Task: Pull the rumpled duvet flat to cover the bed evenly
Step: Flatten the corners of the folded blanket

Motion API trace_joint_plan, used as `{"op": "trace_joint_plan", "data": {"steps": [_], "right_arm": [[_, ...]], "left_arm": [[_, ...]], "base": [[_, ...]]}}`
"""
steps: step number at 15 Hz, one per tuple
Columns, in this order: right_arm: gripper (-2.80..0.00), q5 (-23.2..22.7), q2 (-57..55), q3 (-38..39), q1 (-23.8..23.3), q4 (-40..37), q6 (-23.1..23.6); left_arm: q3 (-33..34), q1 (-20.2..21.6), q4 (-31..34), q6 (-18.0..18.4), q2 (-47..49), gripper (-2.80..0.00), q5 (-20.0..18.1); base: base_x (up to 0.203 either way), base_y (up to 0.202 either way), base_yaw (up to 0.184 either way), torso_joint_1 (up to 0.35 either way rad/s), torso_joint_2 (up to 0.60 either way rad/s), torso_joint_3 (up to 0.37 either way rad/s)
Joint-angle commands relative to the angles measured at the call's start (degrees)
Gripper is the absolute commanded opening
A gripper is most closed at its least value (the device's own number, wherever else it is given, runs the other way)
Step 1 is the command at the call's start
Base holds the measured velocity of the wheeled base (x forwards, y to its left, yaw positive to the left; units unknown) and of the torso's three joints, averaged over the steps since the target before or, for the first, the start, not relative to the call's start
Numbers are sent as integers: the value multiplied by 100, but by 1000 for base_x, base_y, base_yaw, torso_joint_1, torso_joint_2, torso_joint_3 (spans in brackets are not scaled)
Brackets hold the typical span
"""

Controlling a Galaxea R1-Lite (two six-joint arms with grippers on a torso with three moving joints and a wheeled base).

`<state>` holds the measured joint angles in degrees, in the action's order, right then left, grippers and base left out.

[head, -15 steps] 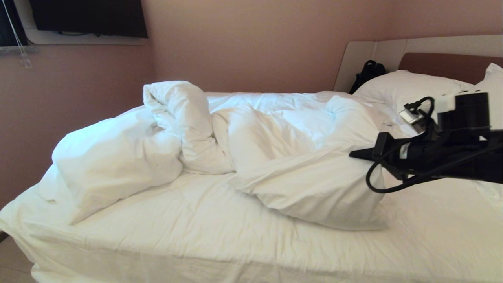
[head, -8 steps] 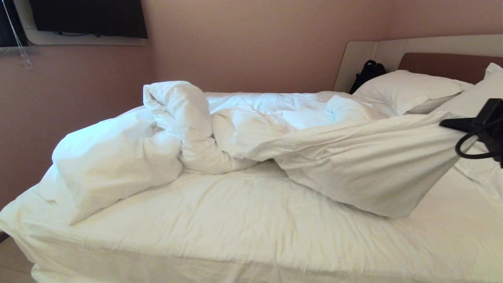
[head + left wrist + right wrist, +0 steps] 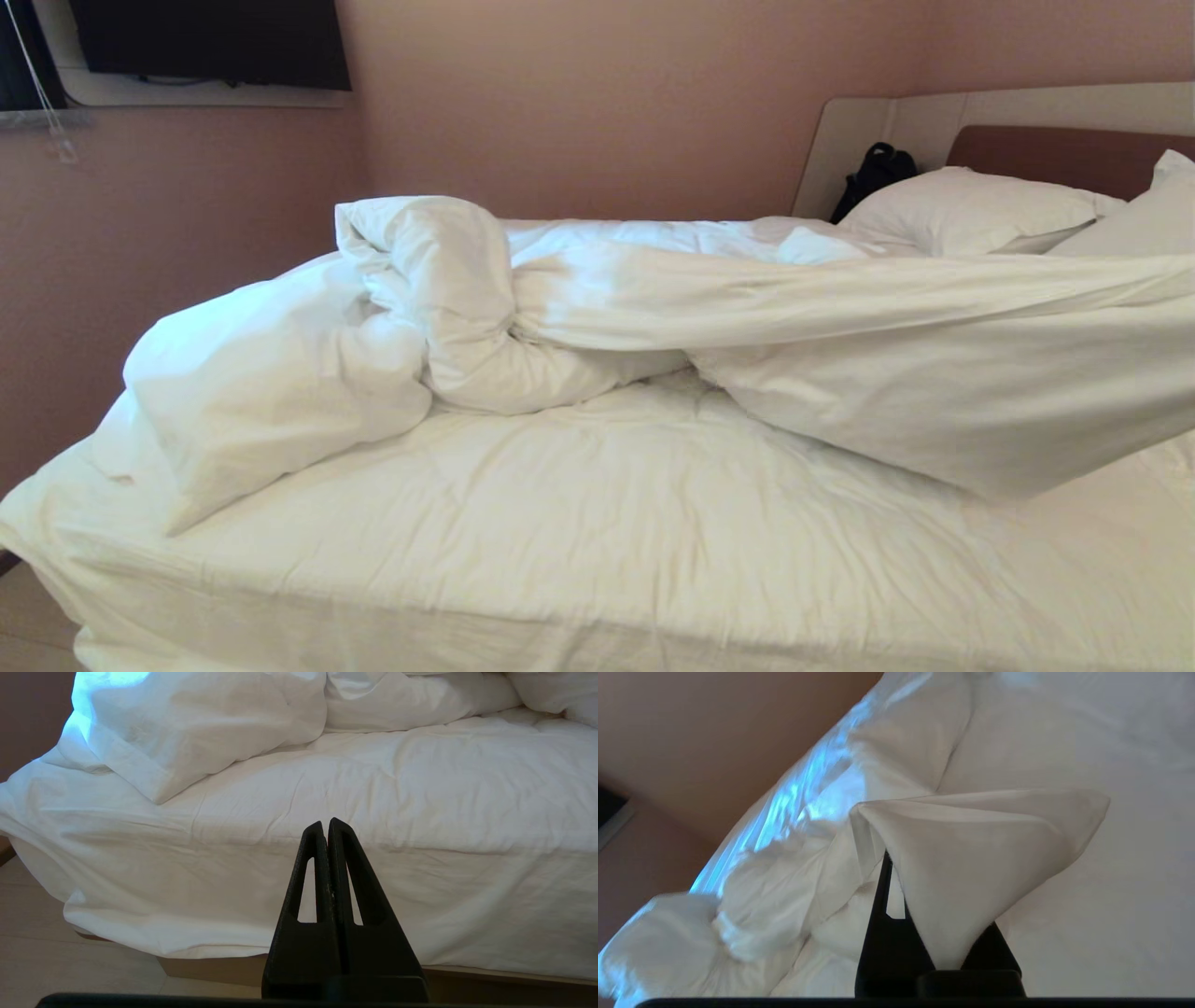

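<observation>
Nearest, the left claw (image 3: 327, 833) hangs low in front of the bed's (image 3: 523, 597) near side, its fingers pressed together on nothing, pointing at the sheet that drapes over the mattress edge. It is parked and touches no cloth.

Above that edge the sheet (image 3: 597, 504) lies bare across the front half of the mattress. The duvet (image 3: 840, 373) sits farther back, bunched in a long ridge along the far side, with a fat rolled lump (image 3: 271, 373) toward the foot end on the left.

The right claw (image 3: 896, 891) is clamped on a corner of the duvet; in its wrist view the cloth fans out from between the fingers. In the head view that corner runs taut off the right edge, toward the pillows (image 3: 971, 210), so the claw itself is out of that picture. The held flap is stretched lengthwise along the bed, while the bulk lies to the left of the grip. The right arm is the one on the cloth; any further pull likely has to drag the lump out along that line.

Behind stand the headboard (image 3: 1055, 149) and the wall.
</observation>
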<state>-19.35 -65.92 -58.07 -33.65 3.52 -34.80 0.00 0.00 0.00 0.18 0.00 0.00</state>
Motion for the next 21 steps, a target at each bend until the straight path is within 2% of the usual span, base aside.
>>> {"op": "trace_joint_plan", "data": {"steps": [1, 4, 7, 12, 16, 21], "right_arm": [[-280, 0, 229, -11, -573, 16, -14], [-280, -21, 140, -62, -1410, 62, -9], [-280, -89, -264, -73, -1918, 85, -25], [-280, -61, -1106, -208, -2258, 80, -22], [-280, -85, -1731, -743, -2631, 72, -39], [-280, -87, -2062, -1443, -2772, 18, -44]], "left_arm": [[0, 0, 0, -1, 0, -280, 0], [0, 0, 0, 6, 0, -280, 0], [0, 0, 0, -1, 0, -280, 0], [0, 0, 0, -1, 0, -280, 0], [0, 0, 0, -1, 0, -280, 0], [0, 0, 0, -1, 0, -280, 0]], "base": [[0, 0, 0, 0, 0, 0], [0, 0, 0, 0, 0, 0], [0, 0, 0, 0, 0, 0], [0, 0, 0, 0, 0, 0], [0, 0, 0, 0, 0, 0], [0, 0, 0, 0, 0, 0]]}}
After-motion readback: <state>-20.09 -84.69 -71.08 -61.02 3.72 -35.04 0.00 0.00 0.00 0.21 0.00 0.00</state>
